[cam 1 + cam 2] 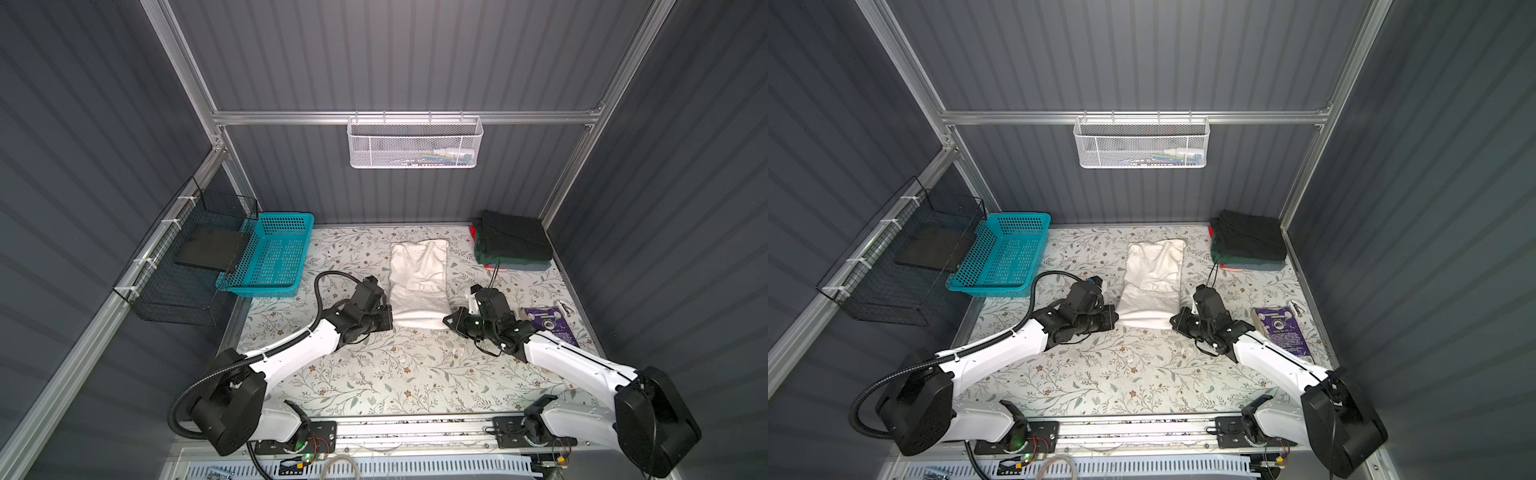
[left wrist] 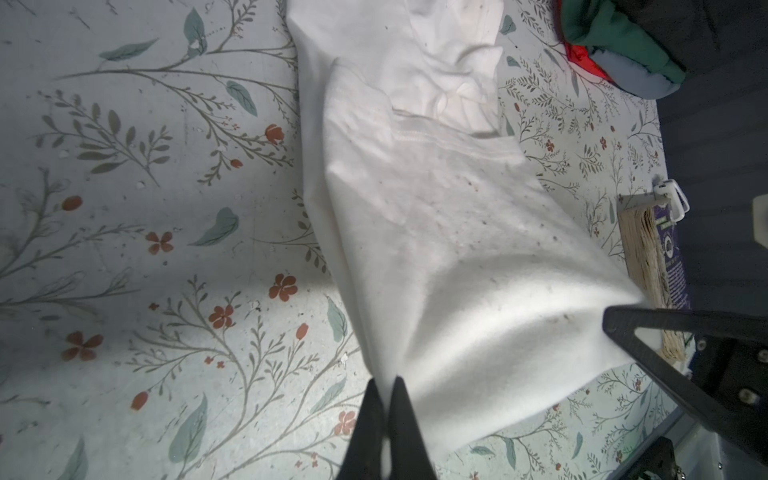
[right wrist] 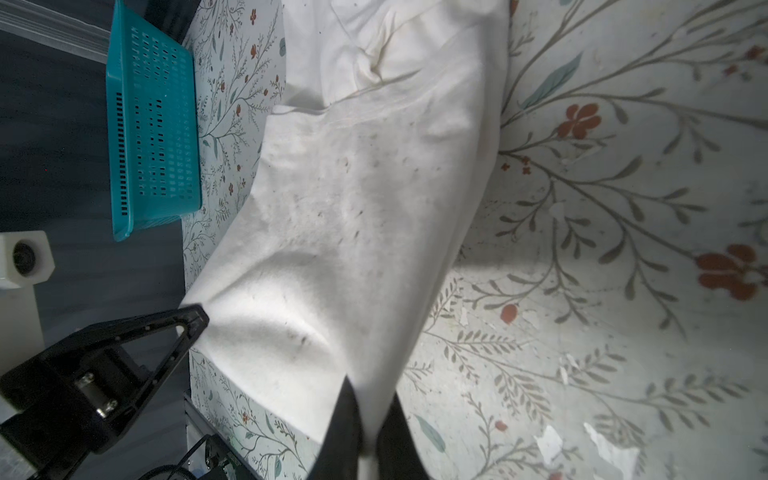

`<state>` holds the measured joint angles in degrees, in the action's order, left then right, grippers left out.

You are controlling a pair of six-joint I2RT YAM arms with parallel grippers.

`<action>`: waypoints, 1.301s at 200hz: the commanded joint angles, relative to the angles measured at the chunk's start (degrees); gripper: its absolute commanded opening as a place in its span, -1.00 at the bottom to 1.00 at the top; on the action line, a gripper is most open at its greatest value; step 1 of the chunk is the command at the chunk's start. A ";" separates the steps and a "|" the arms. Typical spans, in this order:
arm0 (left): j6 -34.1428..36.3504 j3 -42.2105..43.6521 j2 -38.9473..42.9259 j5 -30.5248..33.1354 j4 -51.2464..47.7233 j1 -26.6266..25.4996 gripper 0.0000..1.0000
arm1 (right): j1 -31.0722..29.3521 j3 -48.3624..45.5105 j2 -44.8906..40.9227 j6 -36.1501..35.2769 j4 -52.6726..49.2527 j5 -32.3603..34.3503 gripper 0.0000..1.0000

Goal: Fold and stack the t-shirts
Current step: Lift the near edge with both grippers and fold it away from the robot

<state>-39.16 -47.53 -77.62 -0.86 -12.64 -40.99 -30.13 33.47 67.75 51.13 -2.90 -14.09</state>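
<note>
An off-white t-shirt [image 1: 419, 282] [image 1: 1152, 282] lies in a long narrow strip in the middle of the table, collar end towards the back wall. My left gripper [image 1: 390, 318] [image 2: 387, 384] is shut on its near left corner. My right gripper [image 1: 446, 322] [image 3: 372, 386] is shut on the near right corner. Cloth shows pinched between each pair of black fingers, and the near edge hangs taut between them, slightly off the table. A stack of folded t-shirts [image 1: 513, 245] [image 1: 1250, 243] sits at the back right, black on top, with green, red and grey below.
A teal plastic basket [image 1: 270, 253] stands at the back left beside a black wire basket [image 1: 199, 257] on the left wall. A purple book [image 1: 552, 324] and a metal clip [image 1: 565, 307] lie at the right edge. A white mesh basket [image 1: 415, 141] hangs on the back wall.
</note>
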 commanded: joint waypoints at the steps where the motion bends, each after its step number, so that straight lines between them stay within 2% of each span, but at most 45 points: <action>1: -1.00 -1.42 2.81 3.12 -5.31 -1.10 -1.00 | -1.09 2.51 -2.76 -0.87 -6.38 3.05 -1.00; 58: -2.00 -1.78 10.22 6.18 -10.11 -3.09 -1.00 | -4.81 5.80 -11.47 -0.73 -14.26 6.33 -1.00; 78: -2.83 -3.76 13.66 7.66 -12.92 -5.27 -1.00 | -6.30 6.81 -12.63 -0.78 -14.50 4.64 -1.00; 103: -2.96 -7.92 15.30 10.72 -17.16 -9.06 -1.00 | -9.48 9.25 -12.89 -0.42 -17.27 5.96 -1.00; 153: -2.64 -10.33 14.48 12.10 -18.82 -10.24 -1.00 | -11.18 11.32 -16.05 0.05 -20.98 8.11 -0.98; 199: 0.35 -14.86 9.80 16.10 -19.32 -10.13 -1.00 | -10.77 12.87 -13.58 -1.58 -21.04 9.76 -0.93; 236: 3.17 -19.92 6.26 18.61 -19.44 -9.81 -1.00 | -7.64 15.92 -10.86 -3.71 -20.57 6.39 -0.93; 260: 4.06 -21.96 3.97 17.96 -19.14 -8.65 -1.00 | -4.77 17.41 -8.91 -4.70 -19.88 3.56 -0.94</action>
<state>-37.71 -66.50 -71.99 15.51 -31.51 -50.78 -37.15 48.51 57.47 48.69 -23.64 -7.64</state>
